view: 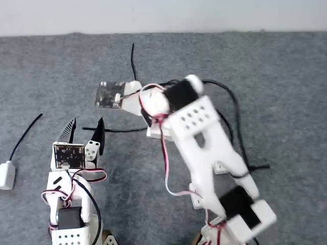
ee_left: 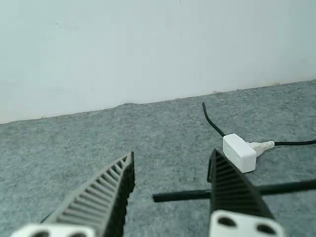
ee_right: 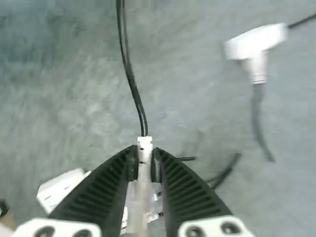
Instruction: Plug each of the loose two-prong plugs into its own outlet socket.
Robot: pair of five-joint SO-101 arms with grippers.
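Up close, the right gripper (ee_right: pixel 143 157) pinches a small white plug (ee_right: pixel 144 144) with a thin black cord (ee_right: pixel 129 69). From high up, its white arm (view: pixel 204 138) sits over it. The left gripper (view: pixel 87 122), at seven o'clock on the fuzzy grey table (view: pixel 276 66), gapes wide, holding nothing. A boxy white socket (ee_left: pixel 239 154) lies ahead of it.

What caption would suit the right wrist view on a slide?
End effector pinches a white plug, its black cord trailing across grey carpet.
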